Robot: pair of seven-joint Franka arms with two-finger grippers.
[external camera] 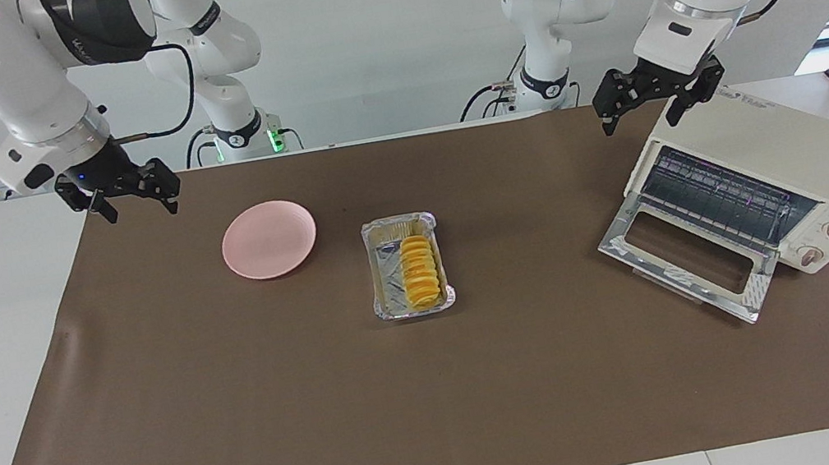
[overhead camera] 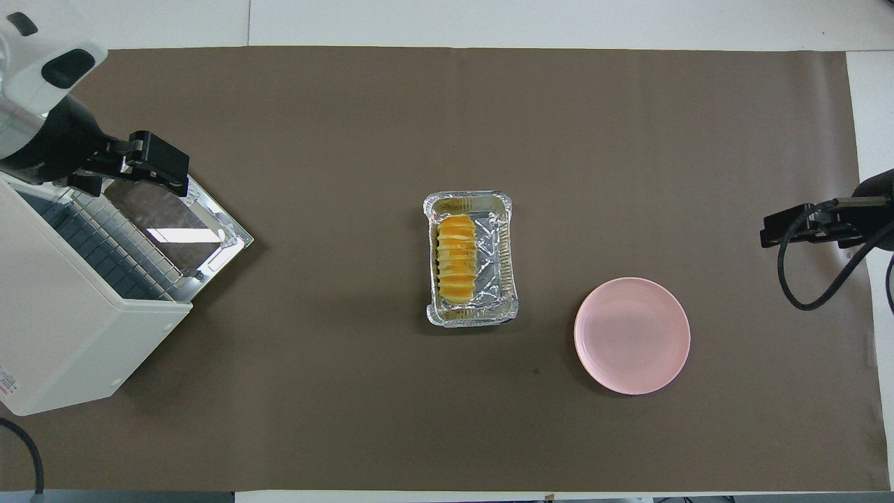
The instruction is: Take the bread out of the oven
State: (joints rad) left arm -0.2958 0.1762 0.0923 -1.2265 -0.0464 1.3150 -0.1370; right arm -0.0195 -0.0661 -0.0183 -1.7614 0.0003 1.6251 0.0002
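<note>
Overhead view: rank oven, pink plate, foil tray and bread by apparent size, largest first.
1. Cream-white boxy toaster oven, largest though cut off at the view's edge.
2. Round pink plate and crinkled silver foil tray: too alike to rank; the plate looks wider, the tray longer.
3. Ridged golden-yellow bread, smallest, lying inside the tray.

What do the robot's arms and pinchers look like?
Both arms are glossy white tubes with dark grey joint caps and black cables looping outside. Each ends in a small black two-finger end effector: the left end effector and the right end effector.
</note>
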